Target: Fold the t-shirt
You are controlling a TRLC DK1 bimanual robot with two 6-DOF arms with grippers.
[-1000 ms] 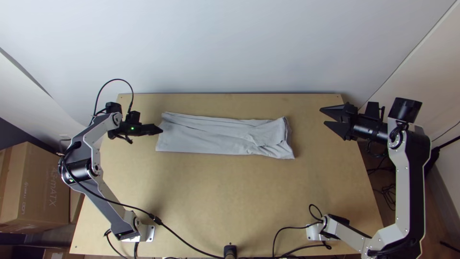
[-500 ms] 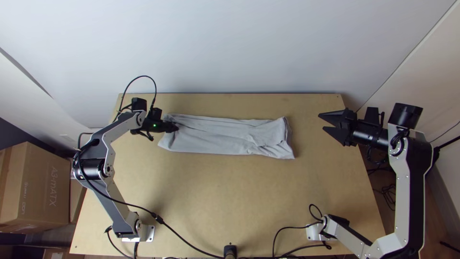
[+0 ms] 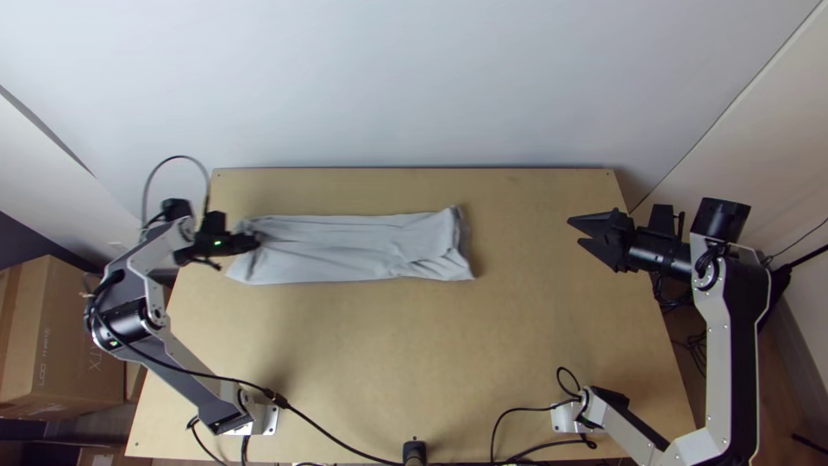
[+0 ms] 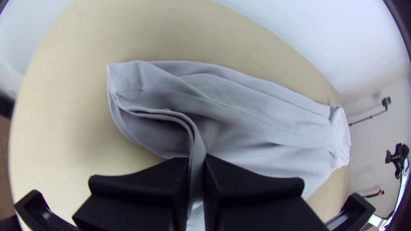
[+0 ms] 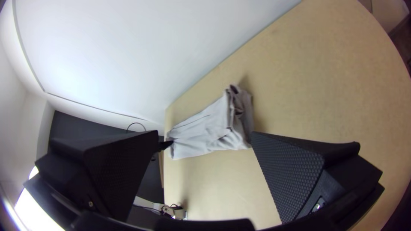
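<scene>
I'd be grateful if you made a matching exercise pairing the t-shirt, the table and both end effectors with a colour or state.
1. T-shirt
2. Left end effector
3. Table
4. Right end effector

A. Light wooden brown
B. Open, away from the cloth
C. Grey, in a long strip
D. Closed on one end of the cloth

Pairs: 1-C, 2-D, 3-A, 4-B

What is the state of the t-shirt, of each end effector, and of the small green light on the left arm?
T-shirt: folded into a long strip, wrinkled
Left end effector: closed on one end of the t-shirt
Right end effector: open, empty
Green light: lit
</scene>
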